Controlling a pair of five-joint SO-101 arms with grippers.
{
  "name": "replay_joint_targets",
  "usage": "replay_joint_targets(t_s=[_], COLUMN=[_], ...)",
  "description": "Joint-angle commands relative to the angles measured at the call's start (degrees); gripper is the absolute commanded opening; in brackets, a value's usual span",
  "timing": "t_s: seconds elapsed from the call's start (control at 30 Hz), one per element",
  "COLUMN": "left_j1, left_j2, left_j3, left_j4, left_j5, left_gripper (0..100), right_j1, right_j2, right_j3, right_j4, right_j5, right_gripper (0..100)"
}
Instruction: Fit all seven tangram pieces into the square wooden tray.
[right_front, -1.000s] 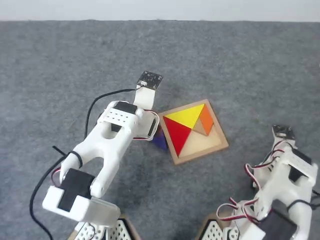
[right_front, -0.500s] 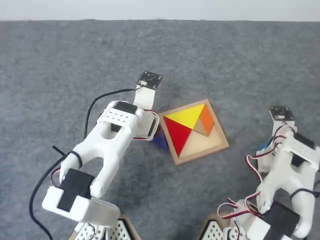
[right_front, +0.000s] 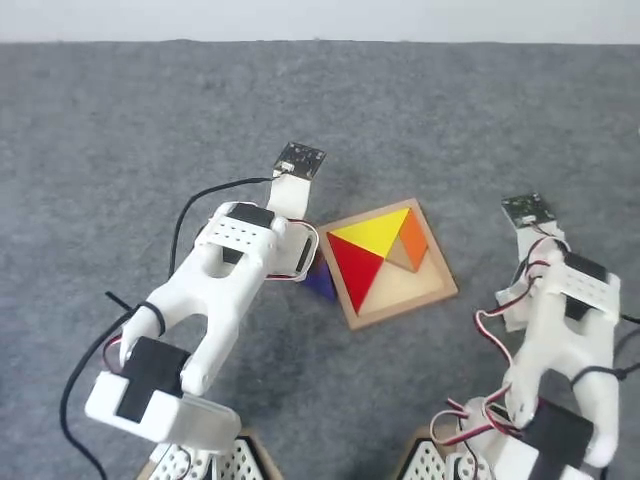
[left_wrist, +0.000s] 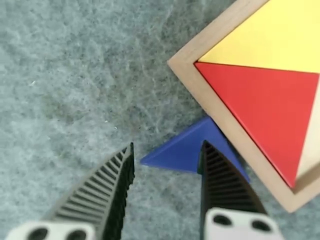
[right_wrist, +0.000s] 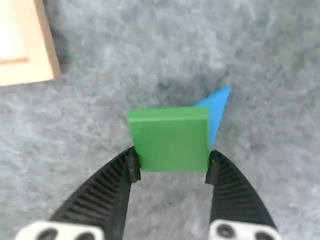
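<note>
The left pincer (left_wrist: 168, 146) is held partly open, and the dark blue triangle (left_wrist: 192, 150) lies between its tips, nearer one finger, on the grey carpet (left_wrist: 60, 75). Just ahead of that finger the square wooden tray (left_wrist: 220, 117) is seen, with the red triangle (left_wrist: 260, 105) and yellow triangle (left_wrist: 270, 40) seated in it. The right pincer (right_wrist: 172, 161) is closed on the green square (right_wrist: 168, 137). A light blue triangle (right_wrist: 216, 107) is found just beyond the square, partly hidden by it.
</note>
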Motion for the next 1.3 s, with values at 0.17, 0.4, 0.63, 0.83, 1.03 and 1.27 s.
replay_joint_targets(t_s=[0.17,0.4,0.63,0.83,1.03,1.27], left_j1=[-0.44,-0.35,-0.09,-0.18,-0.35,-0.53], left_j2=[-2.99,-2.99,-2.90,-2.90,-2.90,-2.99], left_j3=[0.48,0.48,0.66,0.66,0.66,0.66], left_j4=[-1.76,-1.76,-2.90,-2.99,-2.99,-2.90], left_j5=[0.35,0.44,0.44,0.44,0.44,0.88], left_gripper=[21,21,21,21,21,21], right_j1=[-1.27,3.65,7.96,4.44,-5.32,-22.11], right_j2=[6.90,13.85,1.10,-12.53,-15.16,-14.99], right_j3=[-3.34,-3.87,1.58,2.64,2.46,-0.09], right_j4=[-1.19,-0.48,-0.66,-1.98,1.01,1.98], right_j5=[5.10,9.58,14.42,2.64,-2.99,-9.76], right_gripper=[15.8,15.5,15.8,13.9,12.3,12.3])
